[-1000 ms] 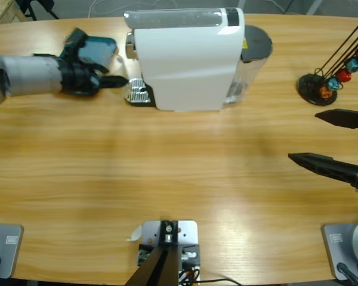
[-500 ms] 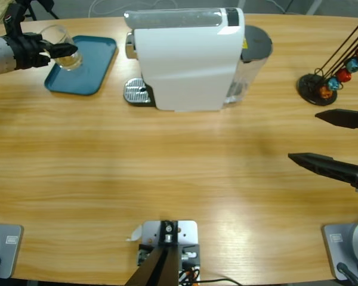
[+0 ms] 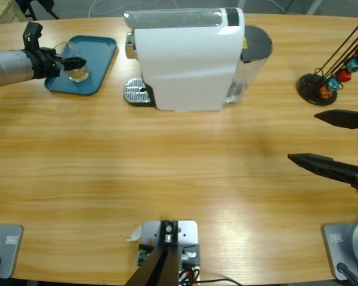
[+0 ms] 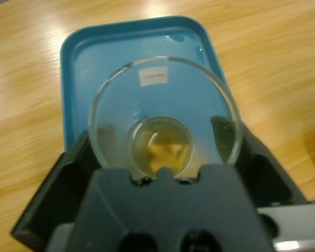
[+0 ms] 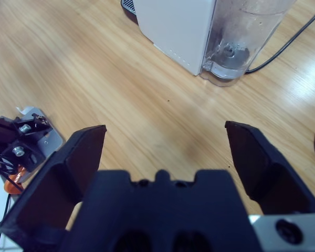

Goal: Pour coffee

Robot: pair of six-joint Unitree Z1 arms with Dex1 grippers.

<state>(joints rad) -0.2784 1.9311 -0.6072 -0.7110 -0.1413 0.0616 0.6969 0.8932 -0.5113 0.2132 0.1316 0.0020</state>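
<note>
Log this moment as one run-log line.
left gripper: shut on glass with coffee, over teal tray | right gripper: open, idle

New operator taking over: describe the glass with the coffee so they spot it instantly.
Left of the big white coffee machine lies a teal plastic tray. Over it the left gripper clasps a small clear glass tumbler, the only glass, with shallow tan-brown coffee inside.

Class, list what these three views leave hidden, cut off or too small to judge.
- Glass base: left wrist view, seen only from above, so contact with the blue tray is unclear.
- Capsule rack: high view, right edge cuts it.
- Coffee machine: right wrist view, top edge crops it.
</note>
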